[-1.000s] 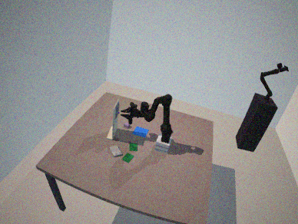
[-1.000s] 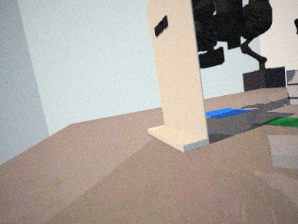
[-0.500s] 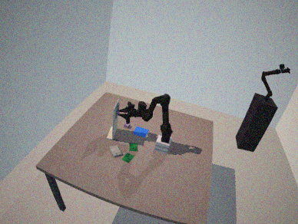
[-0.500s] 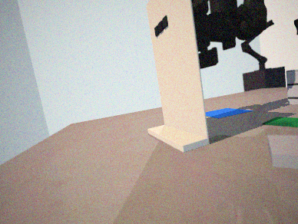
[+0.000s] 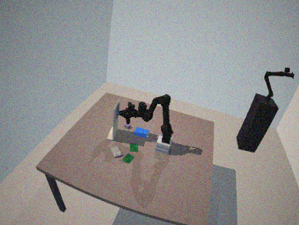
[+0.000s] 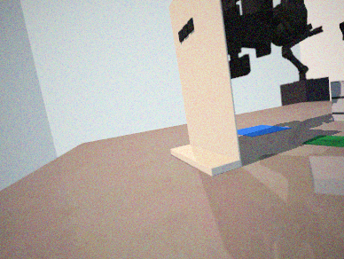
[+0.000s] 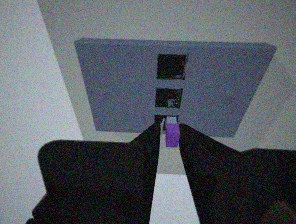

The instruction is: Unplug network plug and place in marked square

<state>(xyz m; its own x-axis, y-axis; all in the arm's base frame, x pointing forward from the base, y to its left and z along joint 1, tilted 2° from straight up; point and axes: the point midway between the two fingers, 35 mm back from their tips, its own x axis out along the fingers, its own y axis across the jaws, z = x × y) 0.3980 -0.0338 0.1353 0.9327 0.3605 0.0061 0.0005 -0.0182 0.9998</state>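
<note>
The upright panel [image 5: 115, 125] [image 6: 208, 89] [image 7: 120, 85] has a row of three dark sockets in the wrist view. The plug [image 7: 172, 135], with a purple rear part, sits at the socket nearest the fingers there. Its thin pale tab [image 7: 161, 125] is against the left finger. My gripper [image 5: 119, 113] [image 7: 168, 129] is narrow and shut on the plug, one fingertip on each side. In the exterior view the panel hides the fingertips and plug. I cannot tell which marking on the table is the marked square.
A flat blue patch [image 5: 141, 132] [image 6: 261, 130] lies below my arm. Two green pieces [image 5: 133, 147] [image 5: 128, 158] and a pale grey piece [image 5: 115, 151] lie nearer the front. A small purple thing [image 5: 127, 126] shows below my hand. A second arm [image 5: 270, 86] stands beyond the table.
</note>
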